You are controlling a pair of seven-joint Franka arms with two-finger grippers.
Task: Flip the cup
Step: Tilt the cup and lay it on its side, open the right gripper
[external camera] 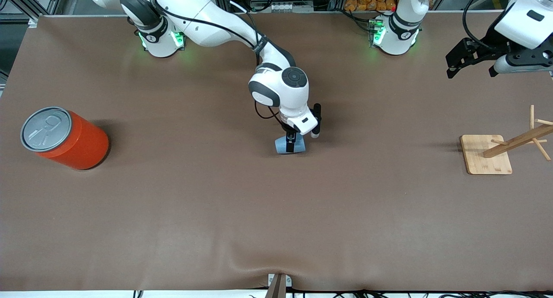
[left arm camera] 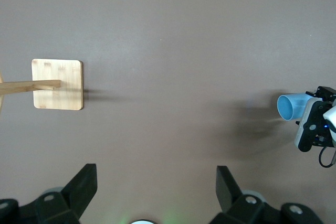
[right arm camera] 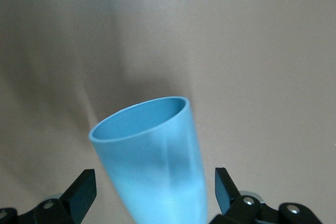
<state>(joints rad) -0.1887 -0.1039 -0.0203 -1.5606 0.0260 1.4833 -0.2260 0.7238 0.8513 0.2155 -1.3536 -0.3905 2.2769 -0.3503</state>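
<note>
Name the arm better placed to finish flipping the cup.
Right. Its claw is down at the light-blue cup mid-table, the cup between its fingers. The left claw waits open, up over the table's left-arm end, above the wooden stand.

cup (external camera: 283, 146) light blue, plain, deeper blue inside. can (external camera: 65, 138) orange with grey lid; table cover (external camera: 276, 211) flat brown. rack (external camera: 490, 153) pale wood, grippers black on white arms.
</note>
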